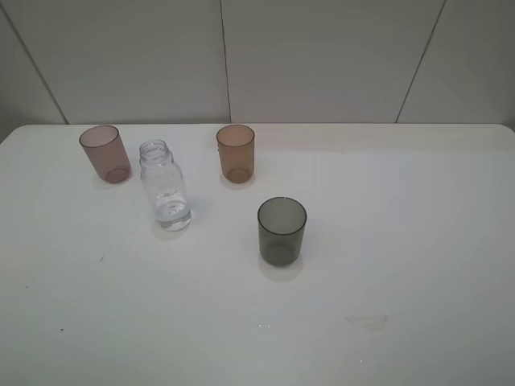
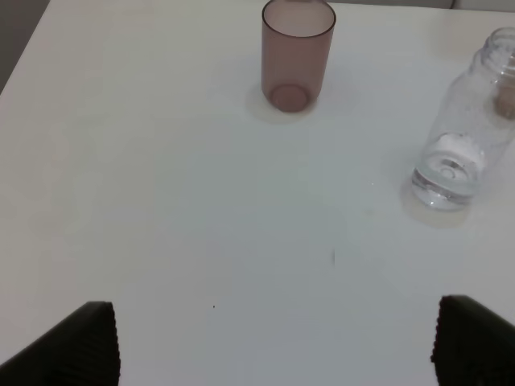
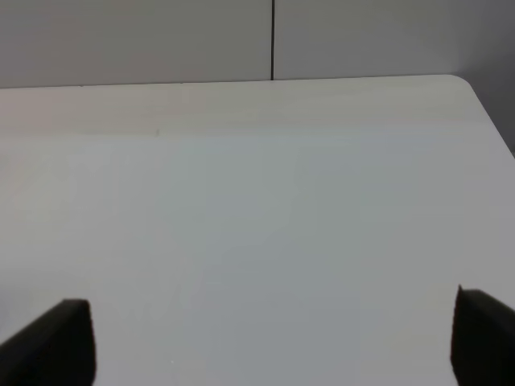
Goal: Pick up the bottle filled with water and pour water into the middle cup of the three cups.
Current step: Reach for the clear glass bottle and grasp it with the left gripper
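Note:
The clear capless bottle [image 1: 165, 189] stands upright on the white table, with a little water at its bottom. It also shows in the left wrist view [image 2: 463, 137]. The amber-orange middle cup [image 1: 236, 153] stands to its right, further back. The pinkish-brown cup [image 1: 105, 153] stands at the back left and shows in the left wrist view [image 2: 296, 52]. The dark grey cup [image 1: 282, 232] stands nearer the front, right of the bottle. My left gripper [image 2: 278, 346] is open and empty, well short of the bottle. My right gripper [image 3: 269, 342] is open over bare table. Neither gripper shows in the exterior high view.
The white table [image 1: 402, 201] ends at a grey panelled wall [image 1: 322, 56] behind the cups. A small wet smear [image 1: 366, 322] lies at the front right. The table's far right corner [image 3: 459, 80] shows in the right wrist view.

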`<control>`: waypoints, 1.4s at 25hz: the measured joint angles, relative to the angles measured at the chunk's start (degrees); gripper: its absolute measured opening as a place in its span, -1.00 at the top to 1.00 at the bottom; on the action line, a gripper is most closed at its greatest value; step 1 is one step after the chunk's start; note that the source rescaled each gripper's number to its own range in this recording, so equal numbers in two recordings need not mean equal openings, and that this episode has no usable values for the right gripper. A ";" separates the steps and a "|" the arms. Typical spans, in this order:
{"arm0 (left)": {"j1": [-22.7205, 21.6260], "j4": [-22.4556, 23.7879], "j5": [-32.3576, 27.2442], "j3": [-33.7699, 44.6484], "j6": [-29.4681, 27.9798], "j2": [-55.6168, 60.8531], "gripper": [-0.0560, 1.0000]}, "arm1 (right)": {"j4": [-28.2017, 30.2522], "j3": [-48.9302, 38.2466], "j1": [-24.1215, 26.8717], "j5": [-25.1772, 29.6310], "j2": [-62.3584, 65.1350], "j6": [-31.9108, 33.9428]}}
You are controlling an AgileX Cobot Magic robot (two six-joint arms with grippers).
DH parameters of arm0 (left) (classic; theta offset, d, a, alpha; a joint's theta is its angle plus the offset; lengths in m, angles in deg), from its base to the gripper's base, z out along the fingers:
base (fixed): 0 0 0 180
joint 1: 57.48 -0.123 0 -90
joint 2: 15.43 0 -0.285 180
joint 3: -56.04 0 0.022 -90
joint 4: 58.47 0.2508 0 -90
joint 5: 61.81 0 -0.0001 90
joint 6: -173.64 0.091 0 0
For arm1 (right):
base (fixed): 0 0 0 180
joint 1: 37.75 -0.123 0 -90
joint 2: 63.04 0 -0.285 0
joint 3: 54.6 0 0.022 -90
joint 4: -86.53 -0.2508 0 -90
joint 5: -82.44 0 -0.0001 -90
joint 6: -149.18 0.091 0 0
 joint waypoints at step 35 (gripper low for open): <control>30.33 -12.91 89.91 18.88 6.42 -70.59 -1.00 | 0.00 0.00 0.00 0.00 0.00 0.00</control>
